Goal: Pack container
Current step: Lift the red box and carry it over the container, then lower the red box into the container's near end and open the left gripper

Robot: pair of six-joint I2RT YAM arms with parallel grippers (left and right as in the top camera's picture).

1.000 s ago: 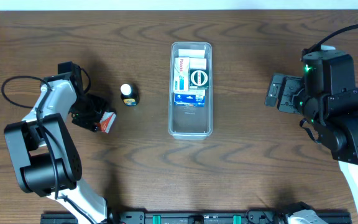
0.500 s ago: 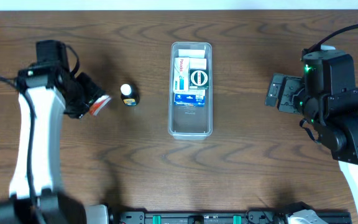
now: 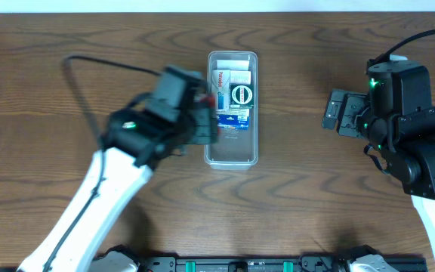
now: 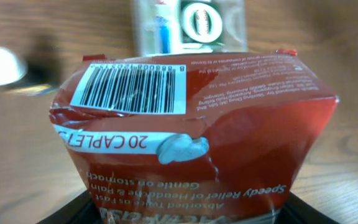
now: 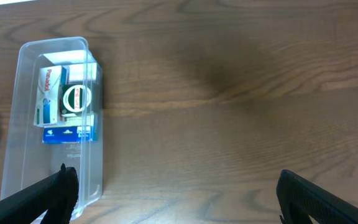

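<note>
Fingers of the left gripper (image 3: pixel 205 113) pinched on a red caplet box (image 4: pixel 191 137), carton badly crumpled. Right gripper (image 5: pixel 184 190) spread wide, empty, well off to the side.

The container (image 3: pixel 232 155) sits mid-table; the left gripper hangs at its left wall.

Risks, as I judge them:
- Let go early and the box lands outside the wall.
- The dented carton could catch the rim.

The green-logo box (image 3: pixel 242 94) and blue box (image 3: pixel 230 119) fill the far end; only the near end is free. White blur in the wrist view, the white-capped bottle.

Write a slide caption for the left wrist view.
Left gripper holds a crumpled red caplet box, the partly packed clear container ahead.
</note>
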